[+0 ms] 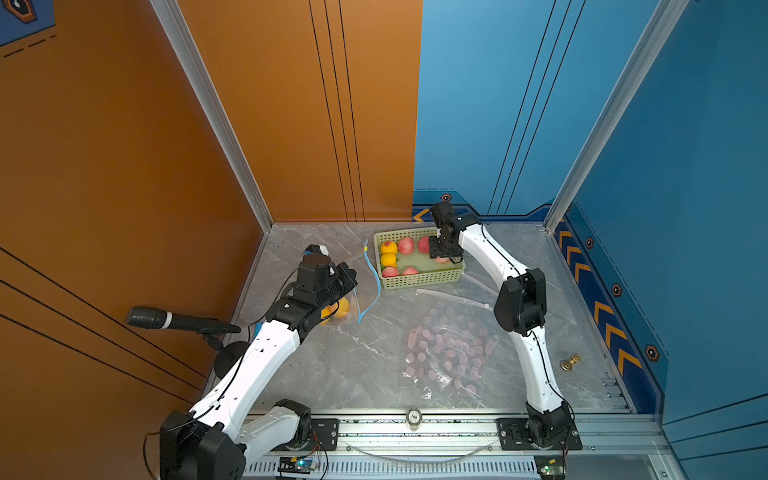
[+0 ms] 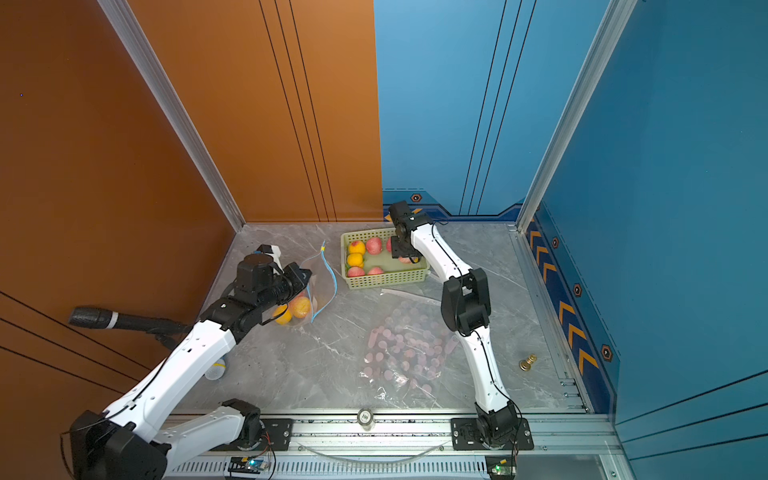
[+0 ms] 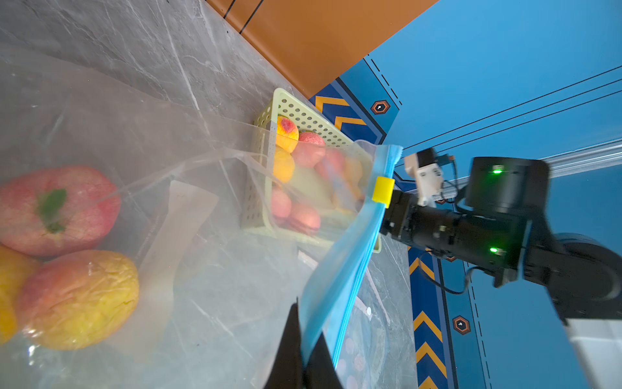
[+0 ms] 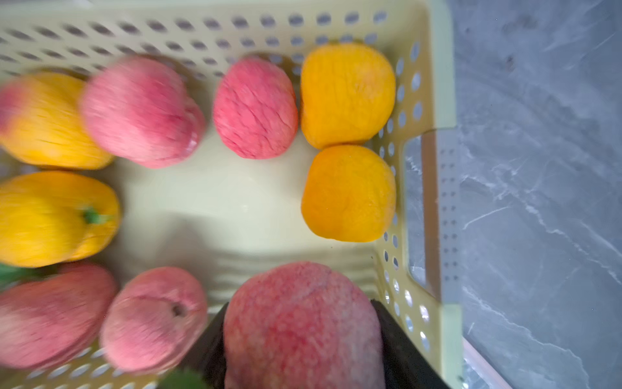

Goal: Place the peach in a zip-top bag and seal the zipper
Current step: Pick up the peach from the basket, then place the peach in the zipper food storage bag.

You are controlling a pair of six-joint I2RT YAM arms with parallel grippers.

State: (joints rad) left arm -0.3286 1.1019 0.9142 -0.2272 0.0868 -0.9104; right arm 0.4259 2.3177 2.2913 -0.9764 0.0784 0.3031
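Peach (image 4: 303, 323) between fingers (image 4: 404, 357) cut off at edge

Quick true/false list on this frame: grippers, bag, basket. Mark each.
1. The left gripper pinches the blue zipper strip. True.
2. The zip-top bag is empty. False: fruit lies inside it.
3. The right gripper has a pink peach between its fingers, over the basket. True.
4. The basket holds a single fruit. False: several peaches lie in it.
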